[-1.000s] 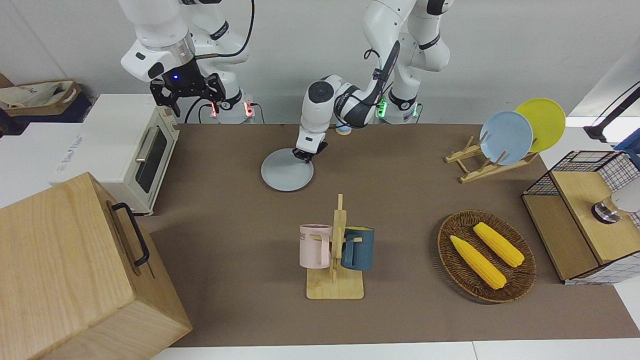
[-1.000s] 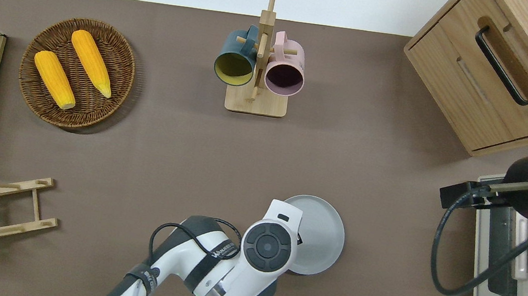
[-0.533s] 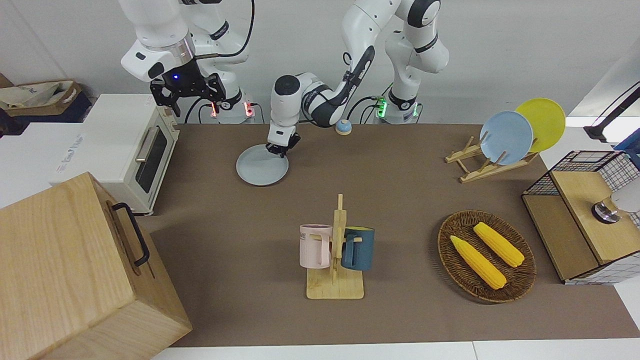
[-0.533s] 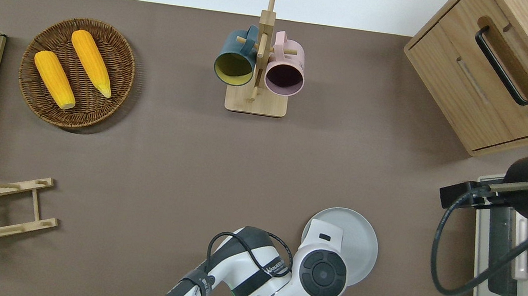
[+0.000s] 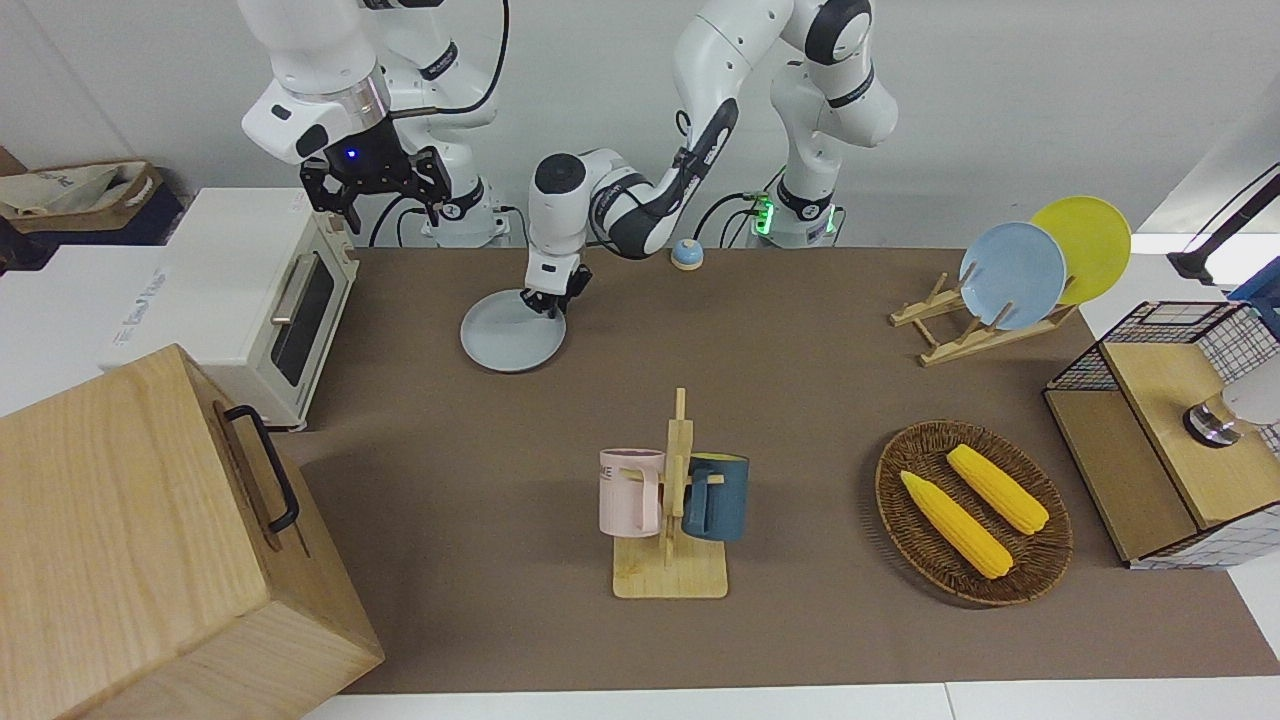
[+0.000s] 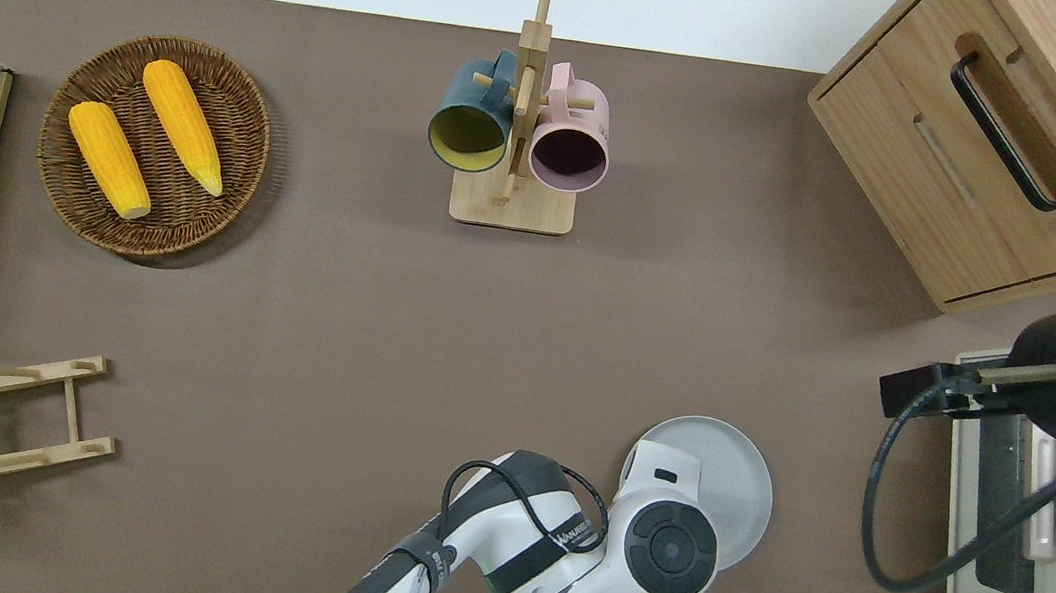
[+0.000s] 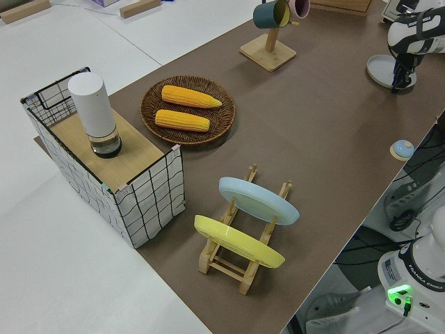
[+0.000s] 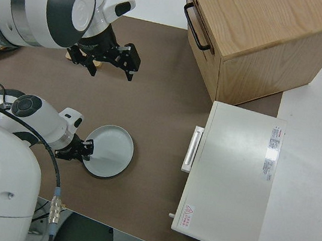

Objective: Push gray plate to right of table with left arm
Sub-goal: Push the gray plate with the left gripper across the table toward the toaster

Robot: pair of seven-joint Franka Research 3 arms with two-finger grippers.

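Note:
The gray plate (image 5: 505,345) lies flat on the brown table (image 5: 800,400), near the robots' edge and toward the right arm's end; it also shows in the overhead view (image 6: 738,473) and the right side view (image 8: 113,151). My left gripper (image 5: 547,304) is down on the plate's rim on the side toward the left arm's end, with its fingers partly open. In the overhead view the arm's wrist (image 6: 667,545) hides it. In the right side view the left gripper (image 8: 86,150) touches the rim. My right gripper (image 5: 375,190) is parked, fingers spread.
A white toaster oven (image 5: 270,300) and a wooden cabinet (image 5: 150,540) stand at the right arm's end. A mug rack (image 5: 672,505), a corn basket (image 5: 972,512), a plate rack with blue and yellow plates (image 5: 1010,280) and a small blue knob (image 5: 686,254) are also on the table.
My left gripper has slid the gray plate along the table toward the right arm's end, closer to the toaster oven. The right arm has not moved.

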